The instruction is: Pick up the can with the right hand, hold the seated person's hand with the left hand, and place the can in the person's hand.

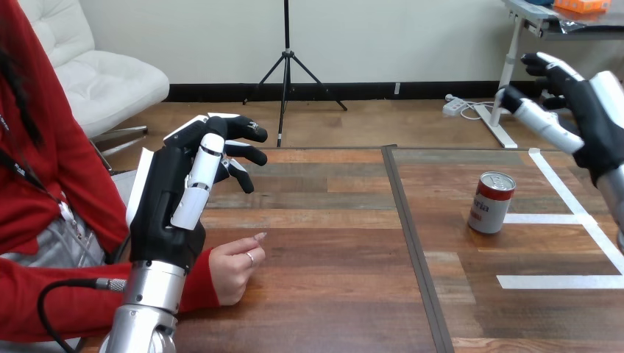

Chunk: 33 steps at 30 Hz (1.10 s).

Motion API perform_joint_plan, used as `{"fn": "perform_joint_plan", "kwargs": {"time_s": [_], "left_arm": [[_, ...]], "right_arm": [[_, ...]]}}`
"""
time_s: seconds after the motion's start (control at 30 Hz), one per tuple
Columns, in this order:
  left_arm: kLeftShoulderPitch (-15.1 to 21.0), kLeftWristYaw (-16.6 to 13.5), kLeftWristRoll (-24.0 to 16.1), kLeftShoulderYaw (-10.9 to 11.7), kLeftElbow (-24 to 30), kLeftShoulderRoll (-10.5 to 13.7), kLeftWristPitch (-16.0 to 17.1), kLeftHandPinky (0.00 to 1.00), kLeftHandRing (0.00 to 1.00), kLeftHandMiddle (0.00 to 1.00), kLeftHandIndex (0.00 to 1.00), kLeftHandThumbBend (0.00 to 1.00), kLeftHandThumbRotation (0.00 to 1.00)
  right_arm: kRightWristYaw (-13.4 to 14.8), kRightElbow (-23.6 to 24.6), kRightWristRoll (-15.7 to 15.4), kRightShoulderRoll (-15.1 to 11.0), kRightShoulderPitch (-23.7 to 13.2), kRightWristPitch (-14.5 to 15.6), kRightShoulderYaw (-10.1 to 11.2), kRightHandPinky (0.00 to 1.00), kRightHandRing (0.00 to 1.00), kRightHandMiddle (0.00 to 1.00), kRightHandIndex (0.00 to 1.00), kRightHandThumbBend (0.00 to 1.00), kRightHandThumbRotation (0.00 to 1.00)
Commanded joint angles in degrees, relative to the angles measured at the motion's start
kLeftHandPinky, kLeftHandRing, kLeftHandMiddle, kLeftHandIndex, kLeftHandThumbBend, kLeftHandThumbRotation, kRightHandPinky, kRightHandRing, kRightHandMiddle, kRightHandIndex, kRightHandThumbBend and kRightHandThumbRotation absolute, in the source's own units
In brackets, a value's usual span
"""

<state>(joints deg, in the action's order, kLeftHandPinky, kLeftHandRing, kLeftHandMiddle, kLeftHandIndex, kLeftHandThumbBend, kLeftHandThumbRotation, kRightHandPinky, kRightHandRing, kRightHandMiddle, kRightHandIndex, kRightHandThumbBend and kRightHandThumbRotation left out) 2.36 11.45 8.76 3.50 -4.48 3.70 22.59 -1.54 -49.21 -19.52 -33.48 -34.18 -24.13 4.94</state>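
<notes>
Red-and-silver cylindrical metal can [491,202] stands upright on the wooden worktop [331,294], right half, toward the right edge, just left of the white tape lines [559,220]. Long axis vertical, lid up.

Right robot hand [592,121] hangs raised by the worktop's right edge, above and to the right of the can, well apart from it. Fingers spread and loosely bent, wide, holding nothing. So the can lies down and to the left of that hand, which is by far the nearer one. The pick likely needs a drop plus a sideways reach, palm to the can's side.

Left robot hand [184,191] is raised near the left edge, fingers relaxed and pointing right, empty. It sits over the person's hand [235,268], not wrapped round it; the two do not touch. Person's hand rests on the worktop near the left edge, loosely curled, holding nothing.

Count: one can, two robot hands, one person's hand. Pick and hold both not yet done.
</notes>
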Motion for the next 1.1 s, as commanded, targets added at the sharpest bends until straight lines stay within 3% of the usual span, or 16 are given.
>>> {"fn": "perform_joint_plan", "kwargs": {"time_s": [0.0, 0.2, 0.43, 0.8, 1.07], "left_arm": [[2.35, 0.43, 0.73, 0.72, 1.46, 0.63, 1.18, 0.26, 0.51, 0.59, 0.53, 0.22, 0.76], [2.21, 0.57, 0.74, 0.86, 1.57, 0.79, 1.15, 0.26, 0.5, 0.59, 0.53, 0.22, 0.76], [2.13, 0.95, 0.9, 1.05, 1.44, 1.01, 1.37, 0.26, 0.49, 0.58, 0.53, 0.24, 0.76], [2.03, 1.35, 0.7, 1.19, 0.92, 1.34, 2.14, 0.26, 0.48, 0.58, 0.52, 0.24, 0.76], [1.7, 1.7, 0.69, 1.18, 1.03, 1.37, 2.28, 0.25, 0.48, 0.59, 0.52, 0.24, 0.75]], "right_arm": [[1.18, -7.04, -1.69, -1.19, -7.76, 0.92, -2.68, 0.84, 0.91, 0.93, 0.92, 0.86, 0.88], [0.57, -12.52, -2.84, -1.33, -11.29, 1.56, -4.94, 0.85, 0.93, 0.96, 0.93, 0.91, 0.86], [1.78, -17.44, -4.98, -0.99, -14.39, 2.05, -7.84, 0.84, 0.93, 0.95, 0.94, 0.94, 0.84], [2.23, -21.5, -6.64, 0.36, -17.71, 4.88, -11.16, 0.83, 0.93, 0.95, 0.94, 0.92, 0.81], [2.63, -23.44, -7.5, 1.79, -19.34, 8.56, -13.49, 0.8, 0.91, 0.93, 0.93, 0.94, 0.78]]}}
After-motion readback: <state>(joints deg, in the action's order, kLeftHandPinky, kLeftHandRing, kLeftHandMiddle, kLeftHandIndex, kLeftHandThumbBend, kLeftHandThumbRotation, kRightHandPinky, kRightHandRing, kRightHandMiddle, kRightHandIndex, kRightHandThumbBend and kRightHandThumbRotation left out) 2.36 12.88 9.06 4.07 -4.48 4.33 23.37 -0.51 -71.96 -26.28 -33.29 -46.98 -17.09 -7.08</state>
